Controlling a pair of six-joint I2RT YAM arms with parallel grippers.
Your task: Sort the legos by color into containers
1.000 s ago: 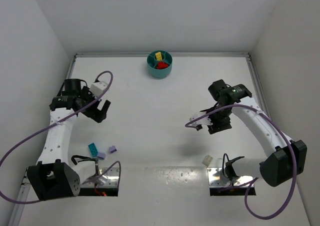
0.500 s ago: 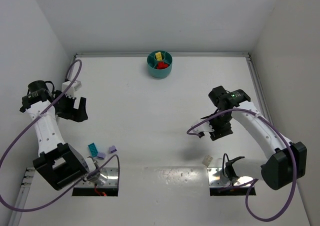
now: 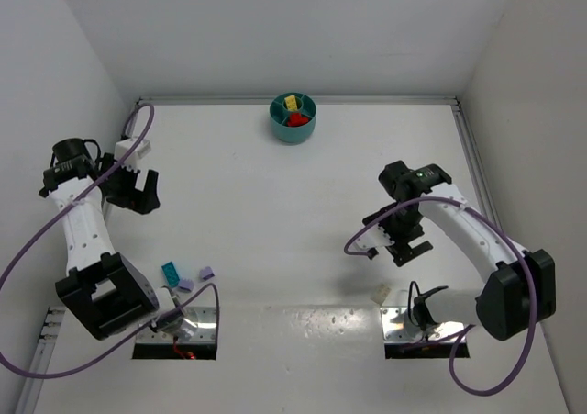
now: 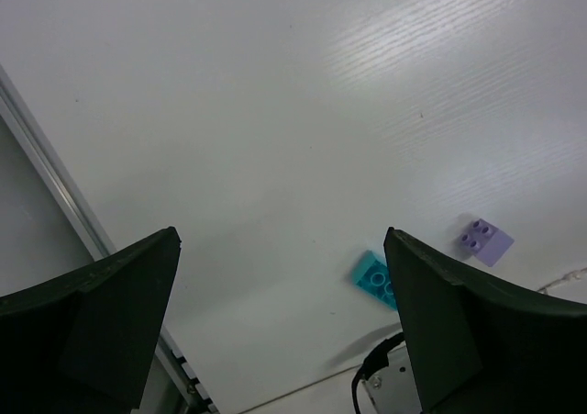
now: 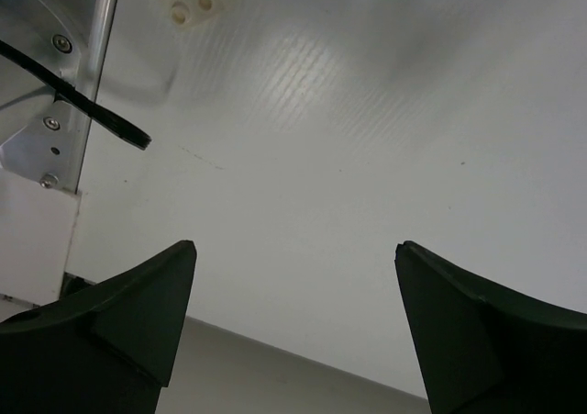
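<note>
Left gripper (image 3: 136,198) and right gripper (image 3: 404,249) are held with jaws wide apart and empty; sorting is judged partly done.
A yellow brick (image 3: 292,102) and a red brick (image 3: 297,118) are seen in what appear to be separate compartments of the bowl (image 3: 293,136) at the far edge. A teal brick (image 3: 171,272), two purple bricks (image 3: 205,273) and a cream brick (image 3: 379,294) are left on the table (image 3: 275,203) near the arm bases. Bare table is offered between them and the bowl, though the left gripper is crowded by the side rail (image 4: 46,162) and wall.
</note>
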